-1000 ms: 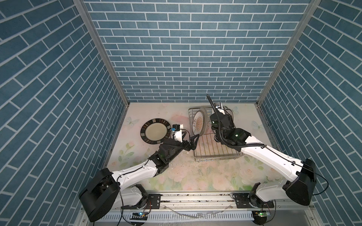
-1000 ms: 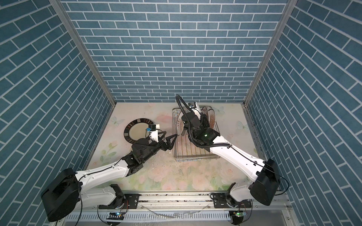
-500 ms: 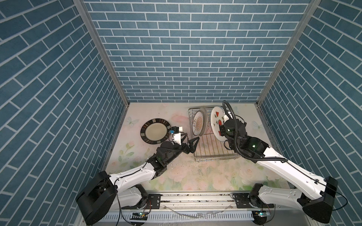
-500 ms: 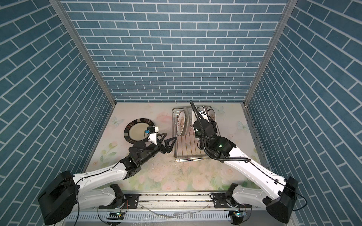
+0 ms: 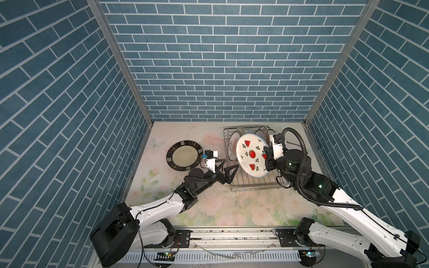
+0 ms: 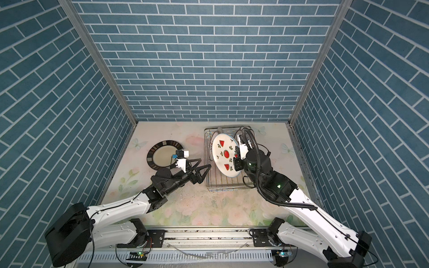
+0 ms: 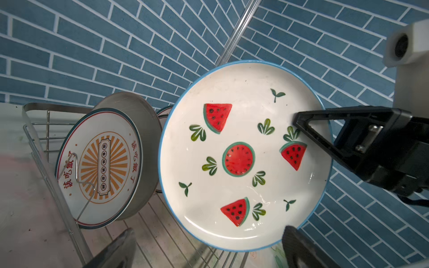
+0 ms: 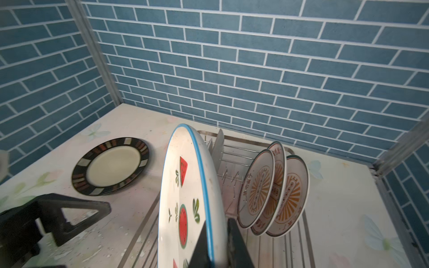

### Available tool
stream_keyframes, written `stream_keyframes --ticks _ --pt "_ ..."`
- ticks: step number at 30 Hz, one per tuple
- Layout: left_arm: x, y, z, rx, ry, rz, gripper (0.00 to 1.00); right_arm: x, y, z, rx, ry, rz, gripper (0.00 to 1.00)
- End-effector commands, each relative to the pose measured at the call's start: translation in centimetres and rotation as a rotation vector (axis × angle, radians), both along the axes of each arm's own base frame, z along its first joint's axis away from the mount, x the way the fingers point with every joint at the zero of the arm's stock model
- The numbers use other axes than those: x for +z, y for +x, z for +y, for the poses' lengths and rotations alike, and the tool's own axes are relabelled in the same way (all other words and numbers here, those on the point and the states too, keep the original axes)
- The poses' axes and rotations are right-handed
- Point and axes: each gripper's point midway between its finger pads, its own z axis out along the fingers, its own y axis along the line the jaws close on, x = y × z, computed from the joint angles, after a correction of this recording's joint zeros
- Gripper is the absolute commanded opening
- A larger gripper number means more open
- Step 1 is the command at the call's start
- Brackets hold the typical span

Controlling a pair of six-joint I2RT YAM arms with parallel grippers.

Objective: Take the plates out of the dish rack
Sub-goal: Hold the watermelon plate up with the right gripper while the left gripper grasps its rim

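Blue brick-pattern walls (image 5: 220, 69) close three sides; metal corner posts (image 5: 121, 62) meet a pale floral tabletop (image 5: 232, 208).

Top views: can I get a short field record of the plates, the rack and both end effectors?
Held: white ceramic watermelon-pattern plate, near upright, over silver wire dish rack
Right end effector: shut on its rim
Left end effector: open, empty, beside rack
In rack: white sunburst plates, upright
On table: dark-rimmed round plate, flat

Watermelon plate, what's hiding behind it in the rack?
Behind the watermelon plate, three sunburst plates stand in the dish rack. The right pincer holds the plate's rim. The plate hides part of the rack's floor.
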Motion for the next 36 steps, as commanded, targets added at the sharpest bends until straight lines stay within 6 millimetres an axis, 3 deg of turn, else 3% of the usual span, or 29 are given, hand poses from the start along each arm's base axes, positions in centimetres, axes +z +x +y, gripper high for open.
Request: stream_keyframes --ticks 1,6,12,18,19,22,25,28,30,34,36 --pt "0.2 -0.3 0.0 -0.007 -0.016 0.032 1.00 4.0 -1.7 2.3 0.159 0.219 -0.026 0.05" --pt "-1.0 0.2 1.6 0.077 -0.006 0.070 1.00 3.9 -1.4 3.2 0.197 0.247 0.004 0.04" --pt "-0.7 -0.6 0.5 0.000 -0.041 0.058 1.00 3.9 -1.8 4.9 0.314 0.322 0.059 0.03" --pt "-1.8 0.4 1.0 0.025 -0.068 0.118 0.99 3.2 -1.2 5.0 0.326 0.354 0.090 0.02" --pt "-1.7 0.4 0.9 0.014 -0.087 0.116 0.96 2.9 -1.0 5.2 0.334 0.359 0.101 0.02" --pt "-1.4 0.3 0.2 -0.047 -0.144 0.135 0.68 2.4 -0.4 5.2 0.327 0.362 0.114 0.02" --pt "-1.7 0.5 0.1 -0.070 -0.187 0.167 0.50 2.2 0.1 4.6 0.315 0.368 0.112 0.02" --pt "-1.8 0.5 -0.1 -0.098 -0.216 0.184 0.48 1.7 0.7 4.3 0.304 0.367 0.116 0.02" --pt "-1.9 0.4 -0.3 -0.110 -0.226 0.191 0.38 1.2 1.3 4.3 0.295 0.361 0.125 0.02" --pt "-1.9 0.5 -0.4 -0.114 -0.226 0.204 0.35 0.4 2.2 4.6 0.304 0.353 0.145 0.02" --pt "-2.1 0.6 -0.2 -0.111 -0.226 0.208 0.27 -0.2 2.8 4.7 0.294 0.342 0.151 0.02"
